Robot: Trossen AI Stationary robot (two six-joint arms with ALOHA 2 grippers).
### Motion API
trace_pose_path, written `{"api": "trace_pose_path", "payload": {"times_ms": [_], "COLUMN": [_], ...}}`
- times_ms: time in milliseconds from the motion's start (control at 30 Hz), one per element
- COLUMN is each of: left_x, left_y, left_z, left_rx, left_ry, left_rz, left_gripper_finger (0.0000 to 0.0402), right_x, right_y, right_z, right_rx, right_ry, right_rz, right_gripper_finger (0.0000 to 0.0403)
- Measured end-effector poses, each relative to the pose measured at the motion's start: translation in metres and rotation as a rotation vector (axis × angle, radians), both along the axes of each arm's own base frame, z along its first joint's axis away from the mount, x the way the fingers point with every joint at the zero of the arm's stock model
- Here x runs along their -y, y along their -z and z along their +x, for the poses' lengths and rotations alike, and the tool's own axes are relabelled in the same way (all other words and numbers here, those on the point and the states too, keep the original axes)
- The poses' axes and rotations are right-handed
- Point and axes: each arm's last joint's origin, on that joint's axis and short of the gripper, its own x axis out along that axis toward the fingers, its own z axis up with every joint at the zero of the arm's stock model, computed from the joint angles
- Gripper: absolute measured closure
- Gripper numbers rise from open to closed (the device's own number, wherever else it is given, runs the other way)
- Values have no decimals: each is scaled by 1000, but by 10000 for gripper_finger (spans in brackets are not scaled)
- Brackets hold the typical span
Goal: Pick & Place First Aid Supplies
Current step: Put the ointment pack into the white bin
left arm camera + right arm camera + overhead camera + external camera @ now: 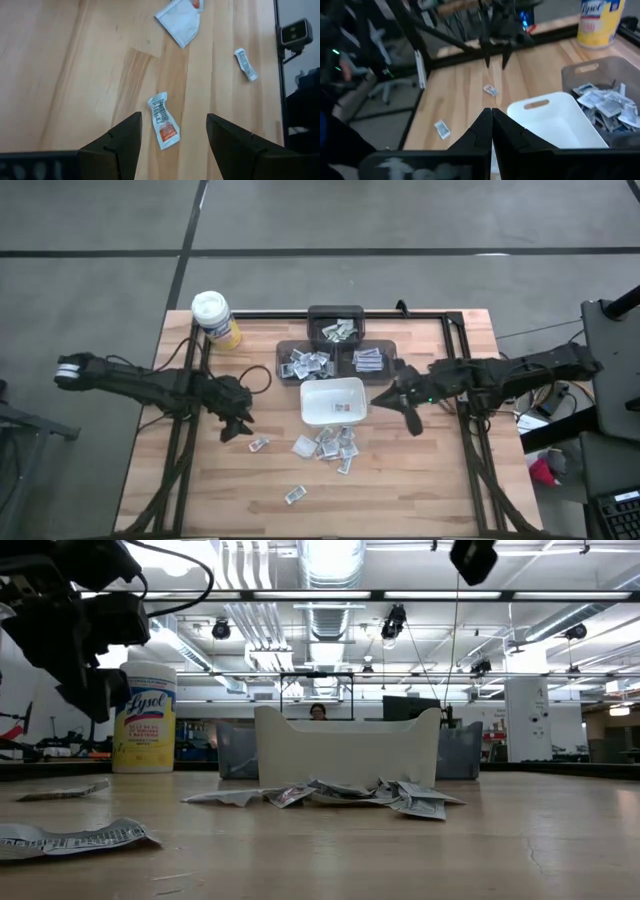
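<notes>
The first aid supplies are small flat packets. A pile [330, 445] lies in front of the white dish [333, 402], with single packets at the left [259, 445] and nearer the front edge [295, 494]. My left gripper [236, 425] hovers open just left of the single packet. In the left wrist view that packet [163, 121], white with red print, lies on the wood between and below the spread fingers [125, 137]. My right gripper [385, 401] is shut and empty, right of the dish; its fingers [491, 120] meet beside the dish rim [555, 117].
Three grey bins [336, 327] [305, 363] [368, 360] holding packets stand behind the dish. A yellow canister [215, 318] with a white lid stands at the back left. Black frame rails [190, 380] run along the table sides. Bare wood lies at the front.
</notes>
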Motion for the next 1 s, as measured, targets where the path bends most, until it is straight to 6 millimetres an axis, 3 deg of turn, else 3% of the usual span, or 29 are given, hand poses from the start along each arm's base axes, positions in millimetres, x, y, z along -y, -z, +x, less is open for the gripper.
{"api": "trace_pose_path", "payload": {"times_ms": [333,533,733,1000], "left_x": [0,-1,5,16], "left_y": [0,4,6,-5], "left_z": [0,3,14,43], "left_rx": [-36,-93,-162,-273], "left_ry": [-90,-178,-185,-177], "left_rz": [-64,-105,-104,47], "left_gripper_finger": [186,186,186,186], "right_x": [9,14,16,18], "right_y": [33,47,67,86], "right_z": [-53,-76,-90,-98], "right_rx": [132,311,435,489], "right_ry": [10,3,3,4], "right_rz": [78,98,138,177], "right_gripper_finger": [394,394,394,394]}}
